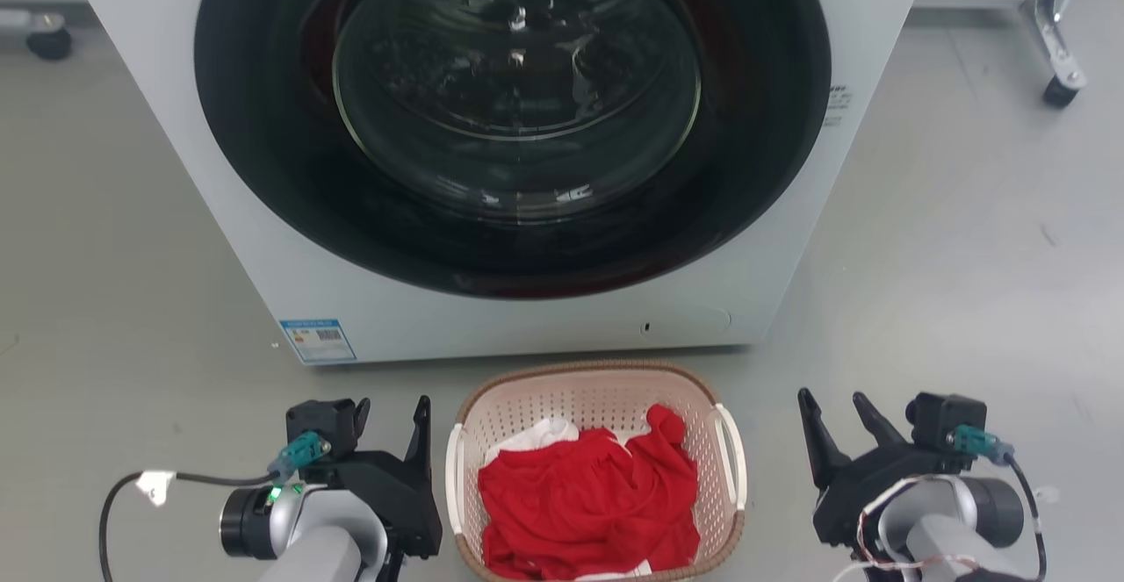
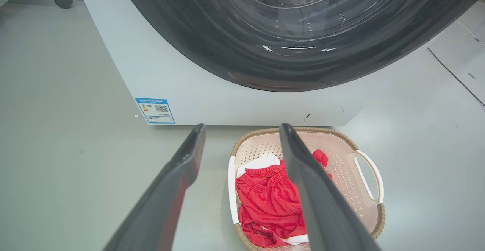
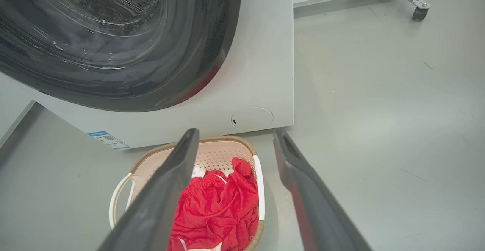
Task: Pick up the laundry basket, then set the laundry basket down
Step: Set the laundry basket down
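Note:
The laundry basket (image 1: 581, 366), pale pink-cream and perforated with a brown woven-look rim, stands on the floor just in front of the washer. It holds red clothes (image 1: 587, 494) and a white cloth (image 1: 540, 433). My left gripper (image 1: 392, 410) hovers to the left of its white left handle (image 1: 453, 477), open and holding nothing. To the right of the other handle (image 1: 734, 459), my right gripper (image 1: 832, 405) is open too, a little apart from the basket. In the left wrist view the left gripper (image 2: 242, 128) has only the left part of the basket (image 2: 343, 167) between its fingers. The right gripper (image 3: 235, 133) looks over the basket (image 3: 221, 154) in the right wrist view.
A white front-loading washer (image 1: 158, 143) with a large dark round door (image 1: 518, 82) rises directly behind the basket. Caster wheels of other equipment stand at the far left (image 1: 48, 42) and far right (image 1: 1060, 90). Grey floor (image 1: 966, 257) spreads on both sides.

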You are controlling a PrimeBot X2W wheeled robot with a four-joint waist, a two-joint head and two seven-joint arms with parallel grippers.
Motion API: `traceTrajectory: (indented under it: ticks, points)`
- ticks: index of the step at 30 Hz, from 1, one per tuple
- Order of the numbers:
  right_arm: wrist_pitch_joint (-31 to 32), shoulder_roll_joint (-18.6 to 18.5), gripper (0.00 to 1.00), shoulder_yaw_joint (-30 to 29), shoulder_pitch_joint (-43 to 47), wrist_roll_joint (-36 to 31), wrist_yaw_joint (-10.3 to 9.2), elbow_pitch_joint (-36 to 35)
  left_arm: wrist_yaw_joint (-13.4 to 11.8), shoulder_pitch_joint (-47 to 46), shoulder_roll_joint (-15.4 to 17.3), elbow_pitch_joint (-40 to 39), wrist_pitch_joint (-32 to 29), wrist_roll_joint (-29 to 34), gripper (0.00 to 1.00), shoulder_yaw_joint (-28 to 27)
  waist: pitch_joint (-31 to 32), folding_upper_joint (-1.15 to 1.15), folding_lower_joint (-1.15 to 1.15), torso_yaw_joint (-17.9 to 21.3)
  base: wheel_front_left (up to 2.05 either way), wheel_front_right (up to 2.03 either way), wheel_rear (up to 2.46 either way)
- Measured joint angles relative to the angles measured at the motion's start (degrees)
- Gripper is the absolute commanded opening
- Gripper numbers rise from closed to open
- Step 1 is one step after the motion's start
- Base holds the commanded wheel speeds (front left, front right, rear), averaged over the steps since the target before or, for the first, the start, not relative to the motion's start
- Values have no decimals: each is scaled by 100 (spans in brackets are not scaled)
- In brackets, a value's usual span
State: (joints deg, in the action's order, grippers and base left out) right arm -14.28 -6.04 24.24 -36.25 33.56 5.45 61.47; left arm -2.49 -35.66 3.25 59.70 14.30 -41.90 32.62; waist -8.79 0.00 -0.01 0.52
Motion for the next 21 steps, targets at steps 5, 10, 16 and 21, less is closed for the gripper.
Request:
traceTrajectory:
  ticks: [5, 10, 16, 21]
  points:
    - [0, -63, 100, -64, 633, -158, -204, -599, -134, 578, 170, -740, 1, 279, 100, -113, 428, 0, 0, -8, 0, 0, 0]
    - [0, -130, 100, -114, 1147, -269, -348, -1138, -261, 1196, 334, -1369, 1, 478, 100, -188, 732, 0, 0, -6, 0, 0, 0]
    - [0, -223, 100, -180, 1800, -461, -530, -1766, -363, 1915, 448, -2137, 0, 783, 100, -286, 1007, 0, 0, 6, 0, 0, 0]
    - [0, -318, 100, -232, 2204, -543, -651, -2219, -413, 2312, 527, -2663, 1, 995, 100, -411, 1109, -1, 0, -4, 0, 0, 0]
